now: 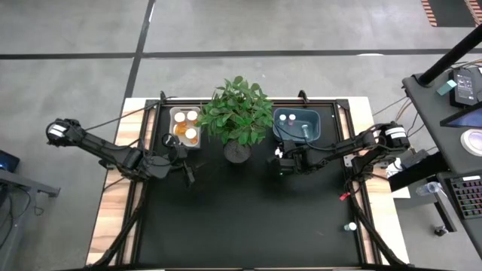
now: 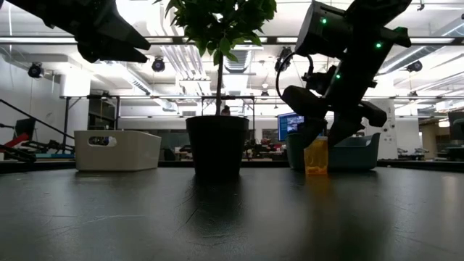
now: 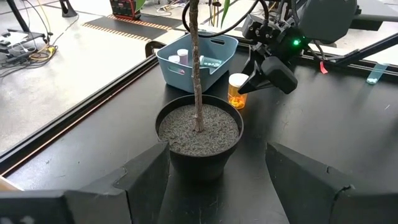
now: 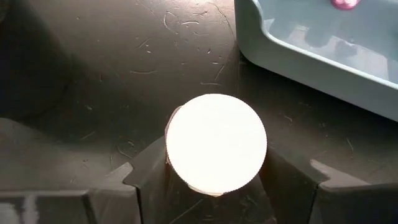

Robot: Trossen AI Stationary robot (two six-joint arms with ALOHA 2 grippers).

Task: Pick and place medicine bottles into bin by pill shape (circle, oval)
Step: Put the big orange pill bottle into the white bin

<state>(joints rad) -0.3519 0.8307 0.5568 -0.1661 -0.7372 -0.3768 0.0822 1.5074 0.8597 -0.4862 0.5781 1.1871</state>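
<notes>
An orange-amber medicine bottle (image 2: 316, 157) with a white cap (image 4: 216, 143) stands on the black table, just in front of the blue bin (image 1: 298, 125). My right gripper (image 4: 216, 186) comes down over it, with one finger on each side. The blue bin holds a few small pale bottles (image 3: 183, 57). The white bin (image 1: 186, 126), left of the plant, holds orange bottles. My left gripper (image 1: 185, 162) hangs open above the table, left of the plant pot (image 3: 199, 134), holding nothing. My right gripper pinches the bottle's body just under the cap (image 4: 171, 163) between its two fingers, on opposite sides. The fingers (image 3: 268, 73) slant down at it from the table's right. The wide cap hides the contact itself. The bottle stands upright, its base on the table (image 2: 316, 172).
A leafy potted plant (image 1: 239, 113) stands mid-table between the two bins and the two arms. One small bottle (image 1: 351, 226) lies near the table's right edge, beside a red item (image 1: 344, 196). The black mat toward the near edge is open room.
</notes>
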